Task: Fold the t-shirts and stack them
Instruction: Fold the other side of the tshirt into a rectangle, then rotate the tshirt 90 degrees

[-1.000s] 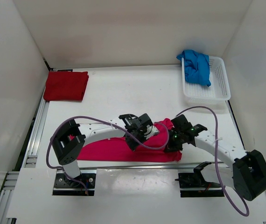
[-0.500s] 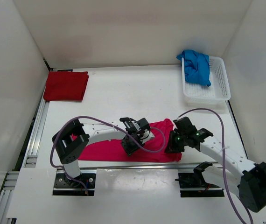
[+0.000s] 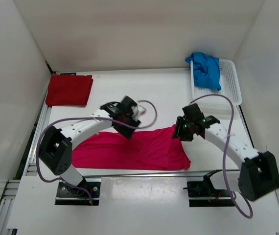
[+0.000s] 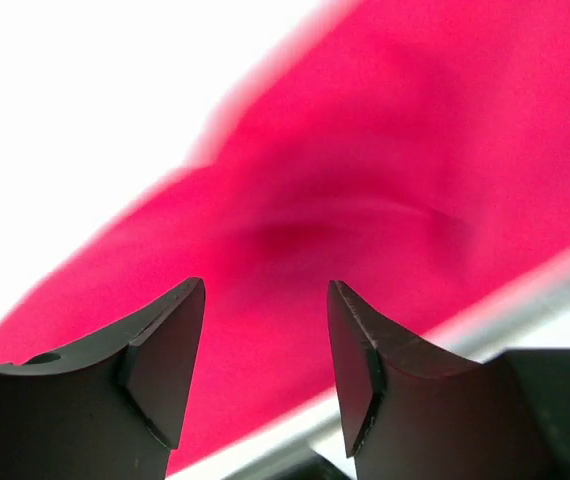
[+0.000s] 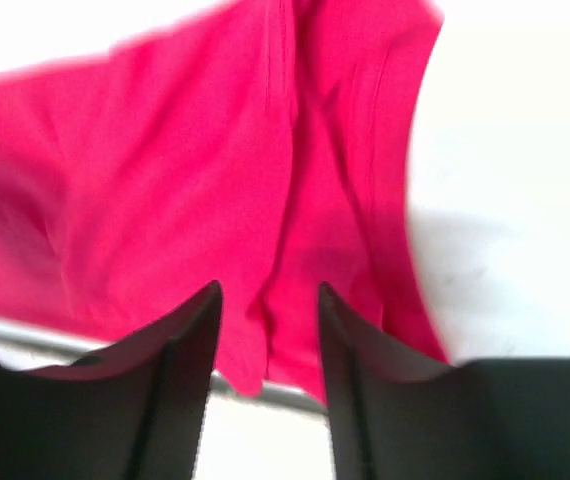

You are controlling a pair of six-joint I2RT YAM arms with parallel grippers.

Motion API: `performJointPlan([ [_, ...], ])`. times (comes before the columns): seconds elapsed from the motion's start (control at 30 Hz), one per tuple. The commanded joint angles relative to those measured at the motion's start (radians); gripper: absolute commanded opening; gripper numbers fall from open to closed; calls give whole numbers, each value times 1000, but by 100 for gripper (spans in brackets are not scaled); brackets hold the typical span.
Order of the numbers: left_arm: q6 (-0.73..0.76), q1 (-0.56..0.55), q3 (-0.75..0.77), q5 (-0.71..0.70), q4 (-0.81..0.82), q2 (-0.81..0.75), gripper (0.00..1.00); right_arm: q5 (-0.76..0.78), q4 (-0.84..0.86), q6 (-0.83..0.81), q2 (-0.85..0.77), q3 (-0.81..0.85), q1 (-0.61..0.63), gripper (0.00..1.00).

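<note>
Both grippers [image 4: 265, 295] [image 5: 265, 292] up — pink t-shirt [image 3: 134, 149] below

The magenta t-shirt [image 3: 134, 149], dark red t-shirt [image 3: 69, 90] and bright blue t-shirt [image 3: 205, 70] are plain; the mesh basket [image 3: 231, 89] is white.

Bright, even light falls from overhead. The white table [image 3: 154, 88] around the pink t-shirt [image 3: 129, 152] is close to blown out, with only soft, faint shadows. Both wrist views are blurred — the pink t-shirt's edges smear into overexposed white. In the right wrist view a pale grey shadow lies on the table just right of the pink t-shirt, whose folds show as dim, darker bands.
</note>
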Motion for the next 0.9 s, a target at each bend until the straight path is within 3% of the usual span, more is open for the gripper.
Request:
performJointPlan([
  [0.0, -1, 185, -45, -204, 46, -63, 64, 55, 15, -54, 123, 138, -47, 51],
  [0.13, -1, 435, -137, -370, 107, -101, 64, 77, 24, -54, 271, 222, -81, 55],
  [0.3, -1, 732, -259, -442, 203, -83, 64, 68, 33, -54, 440, 297, -113, 55],
  [0.4, -1, 843, -289, -442, 238, -39, 64, 58, 24, -54, 543, 332, -133, 51],
  [0.53, -1, 909, -339, -442, 259, 29, 62, 46, -2, -54, 652, 389, -155, 39],
  [0.67, -1, 934, -361, -442, 282, 72, 62, 37, -39, -74, 738, 503, -155, 13],
  [0.83, -1, 984, -352, -433, 292, 81, 62, 16, -135, -85, 948, 849, -155, 7],
  [0.87, -1, 1004, -342, -433, 292, 81, 62, 15, -161, -85, 1012, 994, -155, 7],
])
